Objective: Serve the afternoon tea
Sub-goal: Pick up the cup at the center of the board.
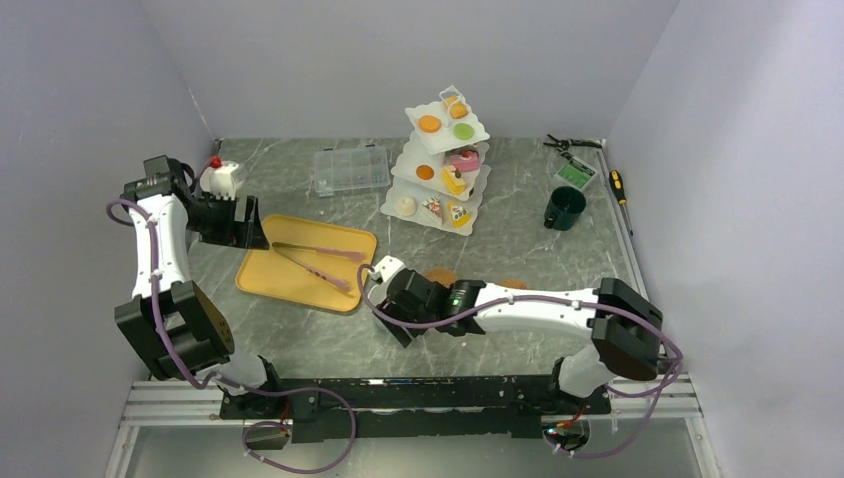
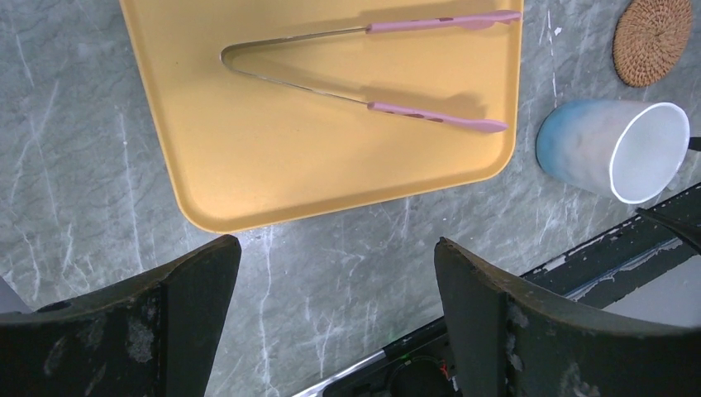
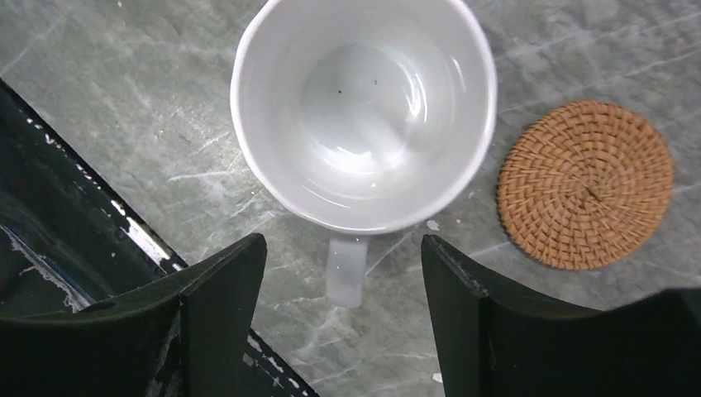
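Seen from above in the right wrist view, a white mug (image 3: 364, 107) stands upright on the table with its handle (image 3: 345, 269) pointing toward me. My right gripper (image 3: 343, 248) is open, with one finger on each side of the handle and neither touching it. A woven coaster (image 3: 587, 184) lies just right of the mug. The overhead view shows the right gripper (image 1: 388, 289) at this mug (image 1: 386, 269), in front of the tray. My left gripper (image 2: 336, 244) hangs open and empty over bare table. The white three-tier stand (image 1: 443, 164) holds several pastries.
A yellow tray (image 1: 299, 269) holds pink tongs (image 1: 314, 254). A second coaster (image 1: 513, 284) lies right of the first one (image 1: 440, 276). A dark-green mug (image 1: 564, 207) stands at the right. A clear compartment box (image 1: 350, 169) sits at the back. Hand tools (image 1: 587, 159) lie in the back right corner.
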Controlling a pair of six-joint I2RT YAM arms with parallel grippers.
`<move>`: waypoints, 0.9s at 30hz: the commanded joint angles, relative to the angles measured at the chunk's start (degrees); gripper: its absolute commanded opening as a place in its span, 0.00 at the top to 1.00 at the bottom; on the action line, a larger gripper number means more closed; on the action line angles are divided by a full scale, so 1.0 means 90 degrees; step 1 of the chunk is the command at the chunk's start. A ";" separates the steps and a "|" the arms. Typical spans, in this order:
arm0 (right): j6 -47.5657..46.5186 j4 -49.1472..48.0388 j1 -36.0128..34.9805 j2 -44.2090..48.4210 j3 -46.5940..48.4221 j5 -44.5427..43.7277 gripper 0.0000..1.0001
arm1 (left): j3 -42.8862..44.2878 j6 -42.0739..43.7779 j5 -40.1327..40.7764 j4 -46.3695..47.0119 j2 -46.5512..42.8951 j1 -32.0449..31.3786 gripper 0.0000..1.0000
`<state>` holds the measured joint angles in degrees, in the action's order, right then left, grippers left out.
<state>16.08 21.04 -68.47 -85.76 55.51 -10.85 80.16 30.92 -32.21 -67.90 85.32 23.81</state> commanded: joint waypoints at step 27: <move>-0.0263 -0.0245 0.0810 0.1183 0.0042 -0.1770 1.00 | 0.0481 0.0220 -0.0281 -0.0254 -0.0153 0.0010 0.07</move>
<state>12.25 21.74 -64.38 -78.63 56.82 -22.98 82.96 31.79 -32.73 -69.58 85.32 23.81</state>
